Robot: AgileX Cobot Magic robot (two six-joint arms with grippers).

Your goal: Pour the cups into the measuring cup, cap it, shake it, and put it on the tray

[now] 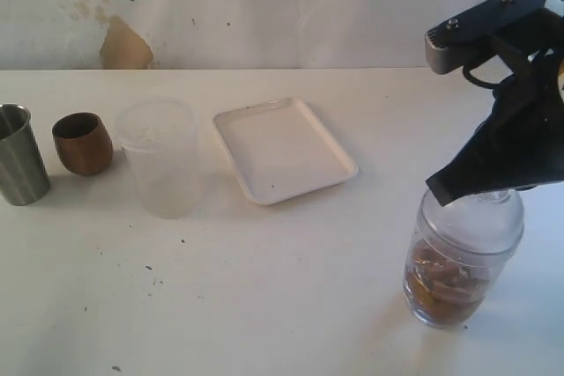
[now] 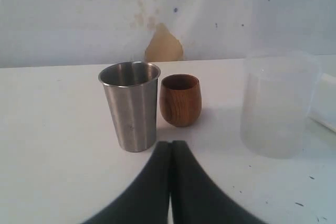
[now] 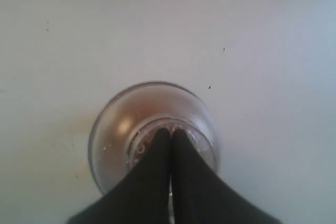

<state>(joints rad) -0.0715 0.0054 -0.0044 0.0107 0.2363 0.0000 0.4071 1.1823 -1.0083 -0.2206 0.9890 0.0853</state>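
Note:
The measuring cup (image 1: 458,261) stands at the front right, a clear vessel with a domed clear cap and brown contents at its bottom. My right gripper (image 1: 438,191) is shut, its fingertips pressed together with nothing between them, right at the top of the cap. The right wrist view looks straight down on the measuring cup (image 3: 118,124) under the right gripper (image 3: 170,130). At the far left stand the steel tumbler (image 1: 19,156) and the brown wooden cup (image 1: 82,143), both upright. The white tray (image 1: 284,149) lies in the middle. My left gripper (image 2: 170,143) is shut, held in the air well back from the tumbler (image 2: 131,106) and the wooden cup (image 2: 180,99).
A frosted plastic tub (image 1: 161,158) stands upright between the wooden cup and the tray; the same tub (image 2: 275,103) shows in the left wrist view. A pale wall with a brown stain (image 1: 123,44) runs along the table's back edge.

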